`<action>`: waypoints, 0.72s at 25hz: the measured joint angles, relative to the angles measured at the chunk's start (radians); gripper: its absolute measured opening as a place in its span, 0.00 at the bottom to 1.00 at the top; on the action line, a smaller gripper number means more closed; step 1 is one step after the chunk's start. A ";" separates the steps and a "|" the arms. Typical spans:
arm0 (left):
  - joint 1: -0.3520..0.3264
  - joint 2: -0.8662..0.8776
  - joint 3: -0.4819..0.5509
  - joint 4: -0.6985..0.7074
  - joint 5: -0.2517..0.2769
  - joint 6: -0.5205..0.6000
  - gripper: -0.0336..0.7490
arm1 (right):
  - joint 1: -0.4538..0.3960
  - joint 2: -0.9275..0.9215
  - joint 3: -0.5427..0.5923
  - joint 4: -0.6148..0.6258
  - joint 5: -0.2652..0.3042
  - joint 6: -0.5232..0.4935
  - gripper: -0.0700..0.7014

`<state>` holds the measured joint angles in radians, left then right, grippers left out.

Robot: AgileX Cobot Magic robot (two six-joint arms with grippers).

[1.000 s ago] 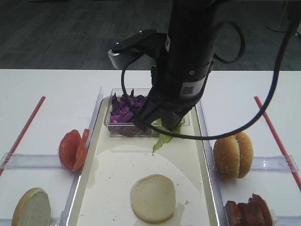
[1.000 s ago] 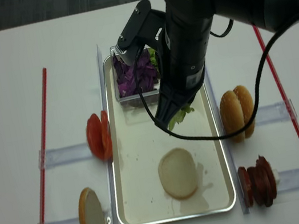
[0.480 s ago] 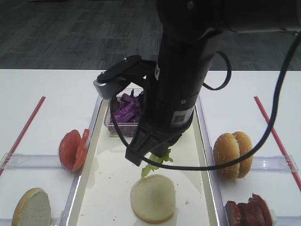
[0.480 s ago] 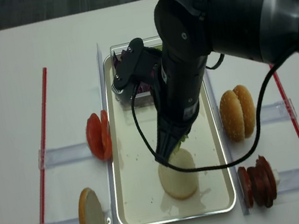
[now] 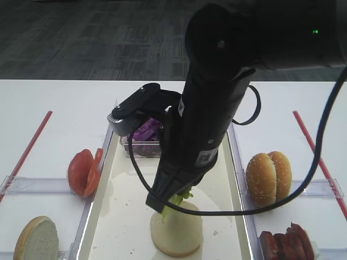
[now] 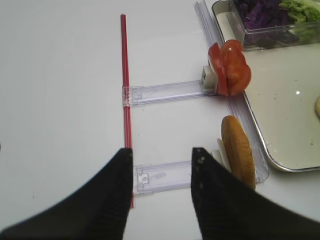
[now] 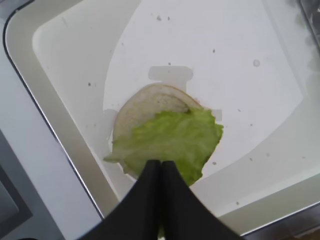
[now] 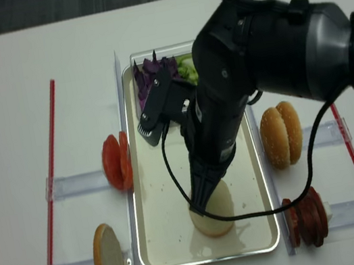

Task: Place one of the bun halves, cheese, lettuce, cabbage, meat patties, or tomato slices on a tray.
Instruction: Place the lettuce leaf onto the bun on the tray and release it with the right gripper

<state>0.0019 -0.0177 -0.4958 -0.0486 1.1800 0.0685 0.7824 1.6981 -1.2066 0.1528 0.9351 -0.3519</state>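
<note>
My right gripper [image 7: 161, 163] is shut on a light green lettuce leaf [image 7: 170, 142], pinched at its near edge. The leaf hangs over a pale bun half [image 7: 145, 102] lying cut face up on the cream tray [image 7: 225, 60], covering its far part. From the high view the lettuce [image 5: 181, 197] dangles under the right gripper [image 5: 158, 203] down to the bun half [image 5: 176, 235]; contact cannot be told. My left gripper [image 6: 162, 152] is open over bare table, left of a bun half standing on edge [image 6: 239, 157].
A clear tub of purple cabbage [image 5: 143, 132] and more lettuce [image 6: 302, 10] sits at the tray's far end. Tomato slices [image 5: 84, 170] and a bun half [image 5: 37, 238] stand left of the tray. Sesame buns [image 5: 268, 177] and meat patties [image 5: 284, 244] stand to the right. Red strips [image 6: 125, 75] edge the table.
The right gripper has carried the lettuce leaf from beside the cabbage tub toward the tray's near end and lowered it over the bun half. The other items have not moved.
</note>
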 joint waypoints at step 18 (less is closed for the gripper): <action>0.000 0.000 0.000 0.000 0.000 0.000 0.39 | 0.008 0.000 0.111 0.068 -0.131 -0.082 0.13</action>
<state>0.0019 -0.0177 -0.4958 -0.0486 1.1800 0.0685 0.7905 1.6981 -1.0955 0.2211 0.8039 -0.4339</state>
